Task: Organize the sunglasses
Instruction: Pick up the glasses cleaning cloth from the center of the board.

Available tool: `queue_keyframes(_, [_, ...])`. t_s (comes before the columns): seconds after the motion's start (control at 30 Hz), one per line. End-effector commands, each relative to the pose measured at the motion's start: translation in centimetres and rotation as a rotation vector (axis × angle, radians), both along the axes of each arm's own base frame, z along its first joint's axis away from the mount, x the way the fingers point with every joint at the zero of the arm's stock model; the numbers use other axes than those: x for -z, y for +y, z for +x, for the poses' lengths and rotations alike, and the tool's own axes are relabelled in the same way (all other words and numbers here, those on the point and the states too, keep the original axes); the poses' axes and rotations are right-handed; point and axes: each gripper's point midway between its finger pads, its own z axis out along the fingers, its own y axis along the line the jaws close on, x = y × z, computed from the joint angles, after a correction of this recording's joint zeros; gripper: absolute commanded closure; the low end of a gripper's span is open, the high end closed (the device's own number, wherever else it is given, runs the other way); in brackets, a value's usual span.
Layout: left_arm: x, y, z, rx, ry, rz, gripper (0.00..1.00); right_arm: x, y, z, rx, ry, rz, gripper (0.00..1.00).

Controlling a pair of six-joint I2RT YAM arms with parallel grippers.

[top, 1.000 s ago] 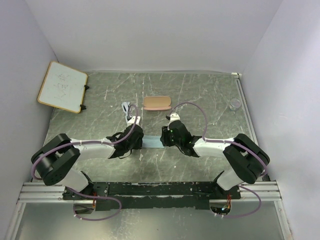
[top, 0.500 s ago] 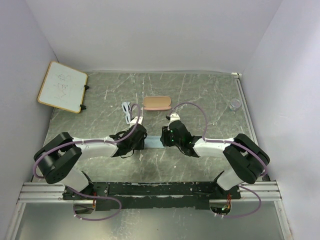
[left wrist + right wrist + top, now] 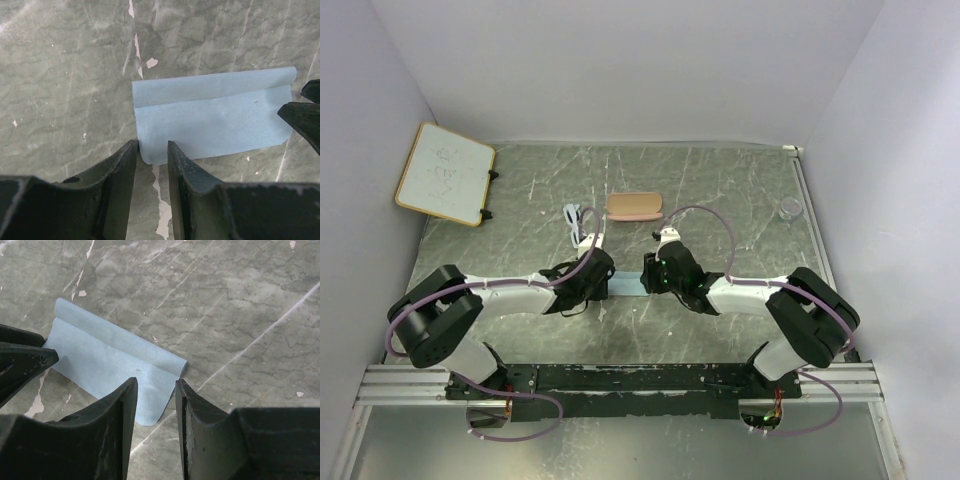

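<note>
Left gripper point(image 3: 151, 146) and right gripper point(image 3: 156, 384) are both low over the middle of the table point(image 3: 740, 180), and neither holds the sunglasses point(image 3: 575, 218). The sunglasses lie alone on the table, just above and left of centre in the overhead view. They are a thin pale frame, too small here to tell whether the arms are folded. Just to their right, apart from them, is the pink case point(image 3: 634, 206), which looks open.

Below these two, near the centre of the overhead view, is the pale blue cloth point(image 3: 215, 115), with a gripper at each end. It lies flat and folded over into an oblong, with a narrower strip showing along one long edge. In its wrist view, the left gripper's jaws are a little apart and straddle one corner of the cloth without squeezing it. The right gripper's jaws are likewise a little apart over the opposite end.

Further out, a small whiteboard point(image 3: 445, 172) leans at the upper left, and a small clear object point(image 3: 788, 208) sits near the right edge.

As a judgement, the task is at an early stage. The cloth seems to be folded or nearly so, but the sunglasses are not yet in the case. Picking them up and placing them inside both appear to remain.
</note>
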Motion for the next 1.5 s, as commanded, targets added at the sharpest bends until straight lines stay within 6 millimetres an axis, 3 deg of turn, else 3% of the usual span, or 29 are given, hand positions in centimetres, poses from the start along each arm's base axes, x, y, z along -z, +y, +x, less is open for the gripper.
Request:
queue_keyframes(0.0, [0.6,1.6,-1.0,-0.027,0.040,0.065,0.57,-0.4,-0.1,0.3,0.010,-0.019,0.017,0.63])
queue_keyframes(0.23, [0.3,1.4,-0.9,-0.030,0.039,0.056,0.58,-0.3,0.0,0.3,0.010,-0.017,0.019,0.63])
queue_keyframes(0.57, [0.4,0.5,-0.6,-0.016,0.048,0.044,0.66,-0.2,-0.2,0.3,0.013,-0.018,0.015,0.63])
queue_keyframes(1.17, [0.1,-0.4,-0.5,0.009,0.049,0.023,0.69,-0.1,-0.3,0.3,0.016,-0.017,0.013,0.63])
queue_keyframes(1.47, [0.1,-0.6,-0.5,0.015,0.051,0.021,0.78,-0.1,-0.3,0.3,0.016,-0.017,0.013,0.63])
